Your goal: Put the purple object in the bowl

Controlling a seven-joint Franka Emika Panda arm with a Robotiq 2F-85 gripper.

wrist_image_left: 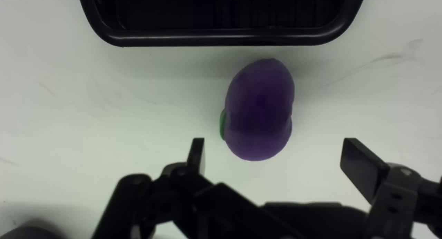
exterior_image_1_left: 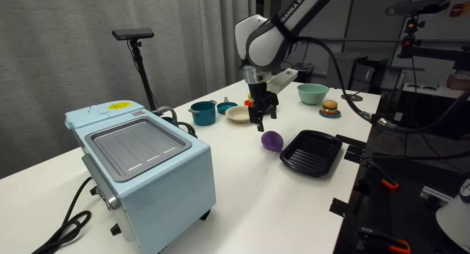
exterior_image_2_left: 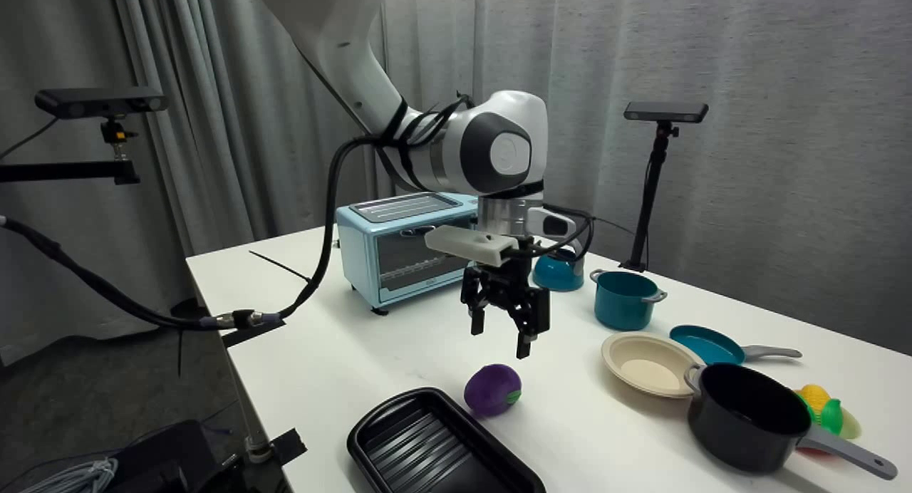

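The purple object (exterior_image_1_left: pixel 272 141) is a rounded lump with a small green patch, lying on the white table beside the black tray. It also shows in an exterior view (exterior_image_2_left: pixel 491 390) and in the wrist view (wrist_image_left: pixel 259 107). My gripper (exterior_image_1_left: pixel 267 122) is open and empty above it, apart from it, in both exterior views (exterior_image_2_left: pixel 500 341). In the wrist view the purple object shows between and beyond the open fingertips (wrist_image_left: pixel 274 140). The shallow cream bowl (exterior_image_2_left: pixel 652 372) stands empty on the table, also seen in an exterior view (exterior_image_1_left: pixel 238 117), where the gripper covers its right edge.
The black tray (wrist_image_left: pixel 214 38) lies close to the purple object. A dark pot (exterior_image_2_left: pixel 744 422) stands against the bowl's side. A teal pot (exterior_image_1_left: pixel 204 114), a teal pan (exterior_image_2_left: pixel 705 345), a blue toaster oven (exterior_image_1_left: pixel 169 195), a mint bowl (exterior_image_1_left: pixel 312 94) and a toy burger (exterior_image_1_left: pixel 329 108) are around.
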